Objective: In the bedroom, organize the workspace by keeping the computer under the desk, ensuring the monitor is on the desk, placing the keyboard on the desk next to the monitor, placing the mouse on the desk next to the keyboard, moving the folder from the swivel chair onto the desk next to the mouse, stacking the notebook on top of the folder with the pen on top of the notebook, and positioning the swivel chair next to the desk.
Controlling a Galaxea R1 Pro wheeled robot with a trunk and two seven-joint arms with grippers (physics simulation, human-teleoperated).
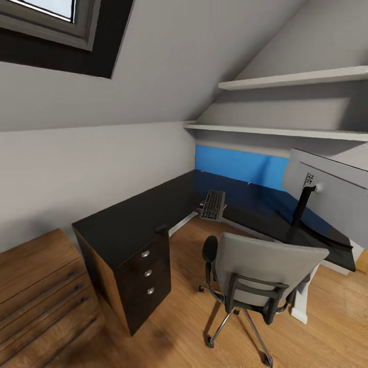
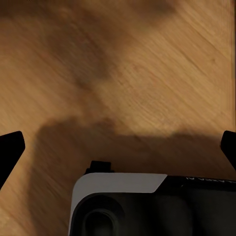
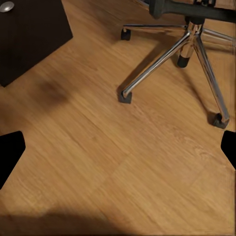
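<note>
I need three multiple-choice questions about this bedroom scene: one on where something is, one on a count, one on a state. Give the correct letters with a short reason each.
1. Where does the keyboard lie?
A. on the desk, overhanging its inner edge
B. on the floor
C. on the swivel chair

2. How many silver knobs does the drawer unit show in the head view?
A. one
B. three
C. five

3. In what state is the right gripper?
A. shut on a pen
B. shut on the chair
C. open, empty

Answers: 1 A, the keyboard rests on the black top with part past the edge. 2 B, three knobs stand in a column. 3 C, its fingertips stand wide apart over bare floor.
</note>
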